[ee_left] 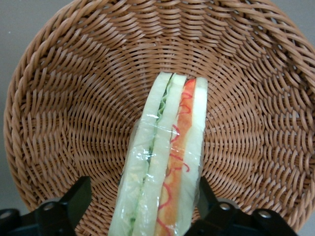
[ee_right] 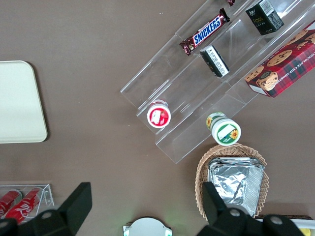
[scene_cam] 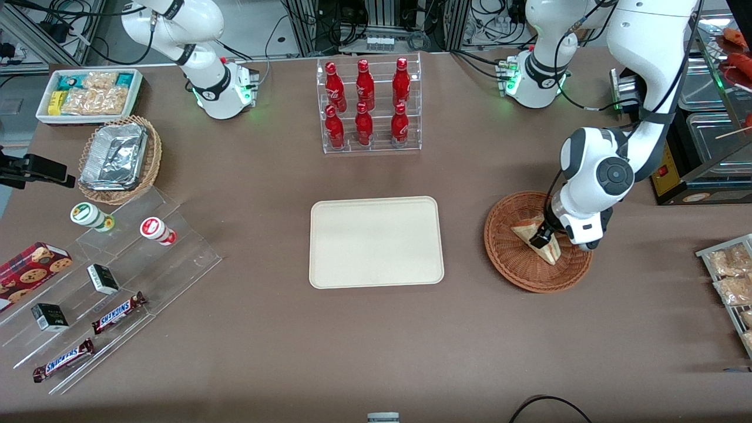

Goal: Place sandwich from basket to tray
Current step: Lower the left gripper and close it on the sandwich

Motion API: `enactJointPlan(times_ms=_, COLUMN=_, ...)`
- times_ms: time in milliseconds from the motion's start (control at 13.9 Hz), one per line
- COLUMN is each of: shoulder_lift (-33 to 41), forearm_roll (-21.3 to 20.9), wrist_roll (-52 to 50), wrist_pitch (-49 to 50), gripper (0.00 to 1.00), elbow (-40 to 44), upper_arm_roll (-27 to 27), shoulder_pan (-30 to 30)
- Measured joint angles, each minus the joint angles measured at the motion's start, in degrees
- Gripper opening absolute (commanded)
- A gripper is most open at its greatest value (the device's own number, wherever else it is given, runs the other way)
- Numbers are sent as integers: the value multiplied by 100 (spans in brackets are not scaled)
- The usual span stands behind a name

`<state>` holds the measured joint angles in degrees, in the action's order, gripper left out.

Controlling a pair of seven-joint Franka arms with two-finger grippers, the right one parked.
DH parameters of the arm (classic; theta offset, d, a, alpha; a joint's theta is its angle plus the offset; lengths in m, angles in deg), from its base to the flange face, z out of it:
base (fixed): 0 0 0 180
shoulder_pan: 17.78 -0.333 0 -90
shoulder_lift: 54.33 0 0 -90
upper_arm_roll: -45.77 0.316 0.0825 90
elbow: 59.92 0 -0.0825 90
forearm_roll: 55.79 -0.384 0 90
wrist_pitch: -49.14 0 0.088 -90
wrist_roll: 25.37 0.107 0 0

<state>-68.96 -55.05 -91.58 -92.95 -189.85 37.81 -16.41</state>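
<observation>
Fingers down over the sandwich in the basket

My gripper [ee_left: 142, 204] sat low in the basket [scene_cam: 511, 264], fingers [ee_left: 74, 199] apart, straddling the sandwich [ee_left: 165, 162]; one looked close against its wrap, the other clear. Its long axis ran straight away between them. The tray [scene_cam: 376, 242] lay beside the basket, toward the parked arm.

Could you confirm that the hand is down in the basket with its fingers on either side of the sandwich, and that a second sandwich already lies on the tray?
Not quite: the front view shows nothing lying on the tray. The rest holds: the hand is down in the basket, fingers either side of the sandwich.
</observation>
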Motion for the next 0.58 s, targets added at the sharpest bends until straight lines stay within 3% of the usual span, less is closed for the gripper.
enactJointPlan(times_ms=216, shoulder_lift=8, forearm_roll=-2, wrist_roll=56, wrist_pitch=140, gripper=0, elbow=90, upper_arm_roll=-17, shoulder_pan=4)
enactJointPlan(times_ms=576, shoulder_lift=116, forearm_roll=-4, wrist_roll=568, wrist_pitch=1549, gripper=0, elbow=1091, upper_arm_roll=-54, shoulder_pan=135)
